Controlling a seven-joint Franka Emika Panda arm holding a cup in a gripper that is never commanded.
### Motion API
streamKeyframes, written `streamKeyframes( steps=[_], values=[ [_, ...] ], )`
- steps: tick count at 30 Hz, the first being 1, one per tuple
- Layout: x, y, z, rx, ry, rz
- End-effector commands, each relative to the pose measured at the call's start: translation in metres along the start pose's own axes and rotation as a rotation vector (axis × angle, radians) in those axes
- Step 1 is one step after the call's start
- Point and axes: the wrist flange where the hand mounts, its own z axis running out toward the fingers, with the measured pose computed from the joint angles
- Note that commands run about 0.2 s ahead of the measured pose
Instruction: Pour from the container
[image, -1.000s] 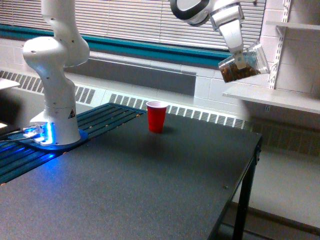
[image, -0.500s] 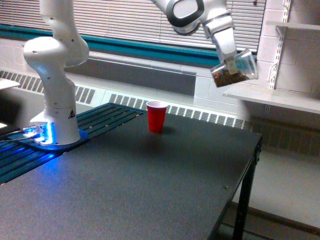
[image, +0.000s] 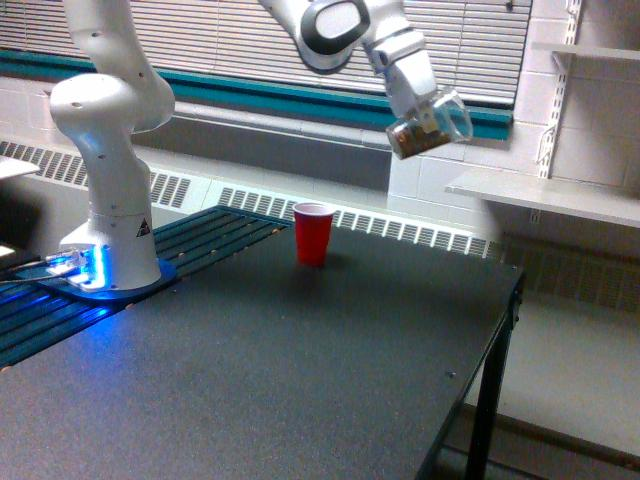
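The container is a small clear cup held high in the air, tilted on its side with brown pieces lying along its lower wall. My gripper is shut on the container from above. It hangs up and to the exterior view's right of the red cup. That opaque red cup stands upright on the dark table, near its far edge.
The arm's white base stands at the table's left with a blue glow at its foot. A white shelf juts from the wall at the right. The table's right edge drops to the floor.
The gripper has carried the container to the exterior view's left and slightly lower, away from the shelf and closer to the red cup. The red cup has not moved.
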Motion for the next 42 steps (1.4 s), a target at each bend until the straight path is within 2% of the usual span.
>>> streamKeyframes(
  steps=[1, 11, 16, 22, 25, 31, 33, 42],
  values=[
    [-0.040, -0.020, -0.023, 0.035, 0.034, -0.089],
    [-0.108, -0.031, -0.052, 0.058, 0.036, -0.201],
    [-0.141, -0.027, -0.062, 0.052, 0.031, -0.241],
    [-0.173, -0.012, -0.068, 0.029, 0.023, -0.252],
    [-0.189, -0.002, -0.068, 0.004, 0.012, -0.253],
    [-0.218, 0.021, -0.050, -0.060, -0.059, -0.243],
    [-0.221, 0.021, -0.051, -0.074, -0.058, -0.251],
    [-0.238, 0.015, -0.048, -0.084, -0.100, -0.251]
  ],
)
